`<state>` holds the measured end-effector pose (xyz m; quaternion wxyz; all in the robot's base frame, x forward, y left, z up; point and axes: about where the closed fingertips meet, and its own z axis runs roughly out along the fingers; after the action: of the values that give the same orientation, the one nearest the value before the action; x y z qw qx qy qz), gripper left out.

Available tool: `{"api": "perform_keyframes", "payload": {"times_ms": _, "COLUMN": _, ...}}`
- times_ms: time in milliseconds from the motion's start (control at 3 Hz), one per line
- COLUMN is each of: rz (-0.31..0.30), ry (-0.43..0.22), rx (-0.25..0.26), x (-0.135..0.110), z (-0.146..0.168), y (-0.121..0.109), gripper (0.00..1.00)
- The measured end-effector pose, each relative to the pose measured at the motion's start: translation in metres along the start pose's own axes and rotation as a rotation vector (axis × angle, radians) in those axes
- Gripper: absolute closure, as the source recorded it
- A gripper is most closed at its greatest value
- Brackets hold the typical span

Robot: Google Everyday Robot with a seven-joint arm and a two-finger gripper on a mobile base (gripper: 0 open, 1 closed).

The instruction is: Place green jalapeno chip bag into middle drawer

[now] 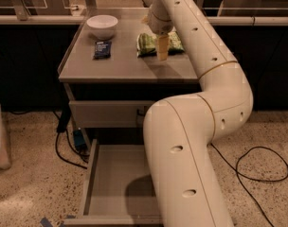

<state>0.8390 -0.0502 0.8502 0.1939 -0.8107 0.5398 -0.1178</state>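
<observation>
Crinkly green jalapeno chip bag lies upper centre on the smooth grey bench. The gripper is over it; it is open, not gripping. Below, the flat-floored metal middle drawer stands open.

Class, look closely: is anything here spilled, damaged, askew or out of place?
Nothing stands out. The bowl sits upright. The dark packet and green chip bag lie flat on the cabinet top. The gripper hangs over the bag, and the drawer stands open.

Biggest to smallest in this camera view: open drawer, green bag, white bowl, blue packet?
Grey metal drawer tray
Crinkly green chip bag, tool hanging over it
Round white bowl, nearly the bag's size
Small dark blue packet
</observation>
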Motion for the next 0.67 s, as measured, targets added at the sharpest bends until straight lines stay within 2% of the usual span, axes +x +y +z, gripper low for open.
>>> {"api": "perform_keyframes", "payload": {"times_ms": 333, "rz": -0.024, "ry": 0.039, "rx": -0.053, "x": -0.0042, "z": -0.0026, "y": 0.0061, "gripper": 0.00}}
{"api": "perform_keyframes", "payload": {"times_ms": 667, "rz": -0.024, "ry": 0.039, "rx": -0.053, "x": -0.0042, "z": -0.0026, "y": 0.0061, "gripper": 0.00}}
